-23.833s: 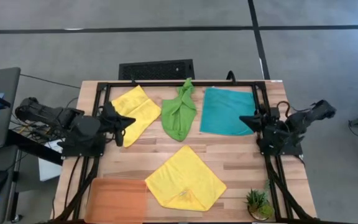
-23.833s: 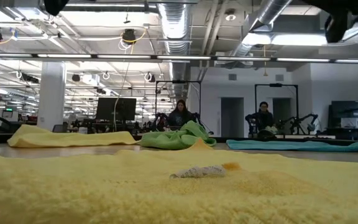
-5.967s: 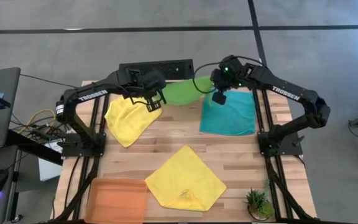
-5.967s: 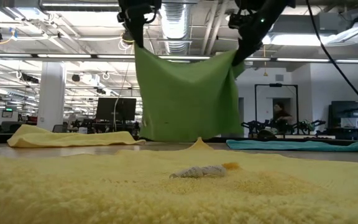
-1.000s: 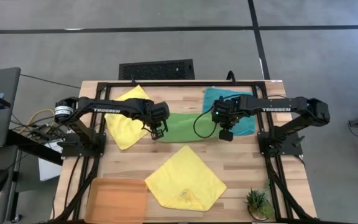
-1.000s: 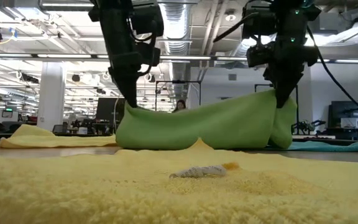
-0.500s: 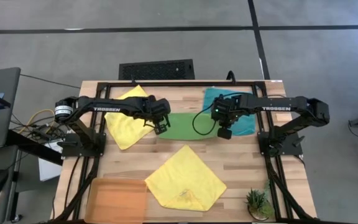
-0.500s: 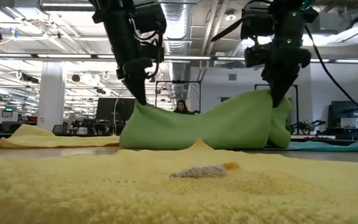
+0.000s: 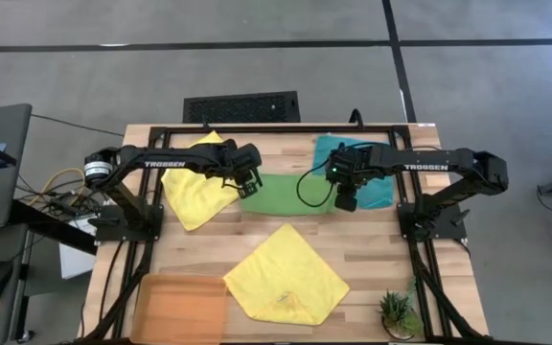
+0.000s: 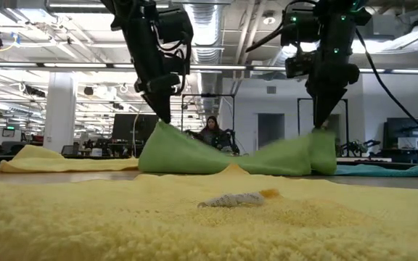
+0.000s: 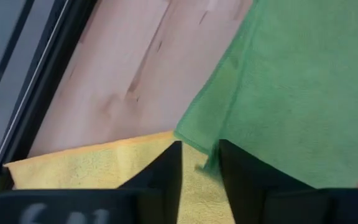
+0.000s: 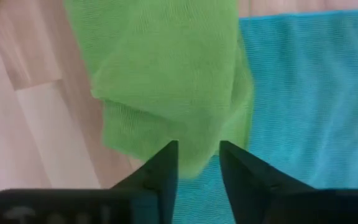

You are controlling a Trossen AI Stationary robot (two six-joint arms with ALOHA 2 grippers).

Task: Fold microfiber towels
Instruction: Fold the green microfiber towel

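Lime green towel [image 9: 290, 195] lies spread between both arms' parted fingers [image 11: 166, 171].

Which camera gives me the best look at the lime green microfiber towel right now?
The high view: the lime green microfiber towel shows whole, lying between both arms. The low view shows it edge-on, corners peaked. Each wrist view shows only one end.

The lime green microfiber towel [image 9: 290, 194] lies mid-table, between the left gripper [image 9: 248, 187] and right gripper [image 9: 346, 199]. Its left end overlaps the bright yellow microfiber towel [image 9: 197, 188]; its right end overlaps the teal microfiber towel [image 9: 372, 172]. Nearer lie a second bright yellow microfiber towel [image 9: 284, 276], the flat orange rectangular tray [image 9: 178, 309] at near left, and a small potted plant [image 9: 398, 314] at near right.
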